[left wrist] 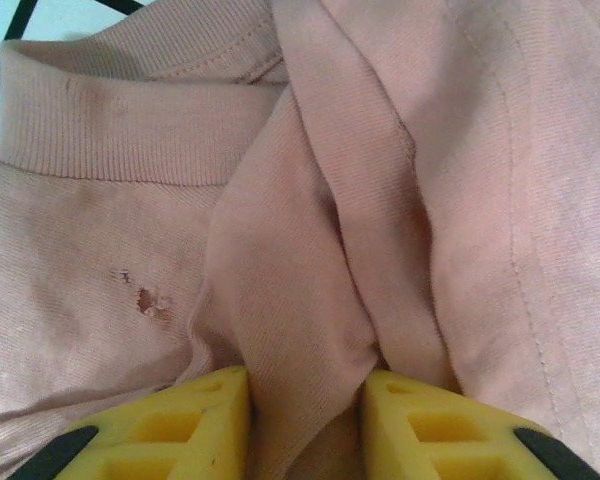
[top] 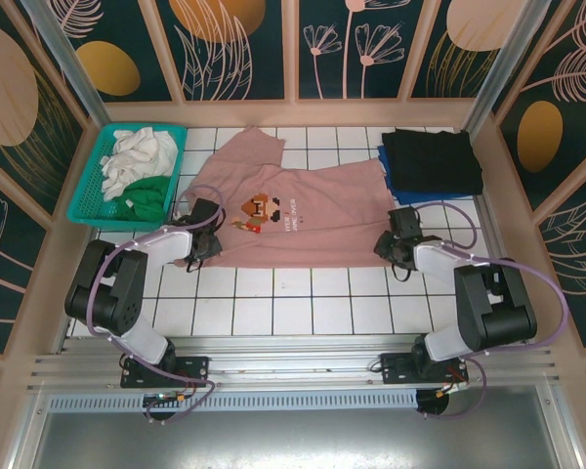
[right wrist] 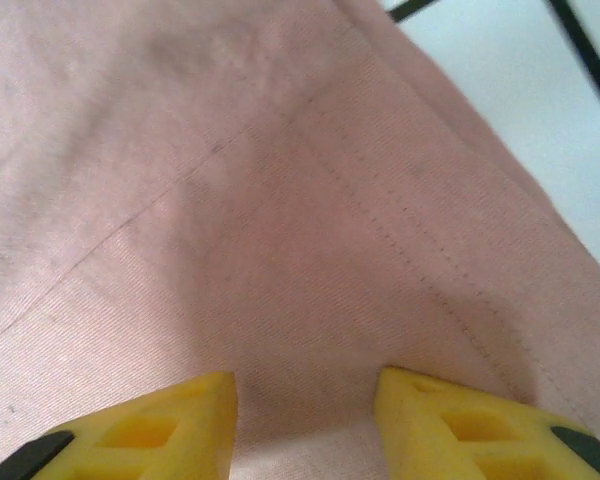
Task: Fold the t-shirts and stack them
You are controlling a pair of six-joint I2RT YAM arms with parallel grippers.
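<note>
A dusty-pink t-shirt (top: 313, 220) with a small pixel print (top: 261, 208) lies spread across the middle of the tiled table. My left gripper (top: 207, 239) sits at the shirt's left end by the collar (left wrist: 130, 130). There a raised fold of the pink t-shirt (left wrist: 300, 300) fills the gap of the left gripper (left wrist: 307, 385), touching both yellow fingers. My right gripper (top: 393, 242) rests at the shirt's right end. In the right wrist view the right gripper (right wrist: 305, 390) has its fingers apart over the pink t-shirt (right wrist: 280, 200), which lies flat near a stitched hem.
A teal basket (top: 78, 215) at the back left holds a white shirt (top: 137, 156) and a green one (top: 146, 198). A folded black shirt (top: 430, 161) lies on a blue one (top: 420, 198) at the back right. White tiles (top: 273, 303) stretch in front of the pink shirt.
</note>
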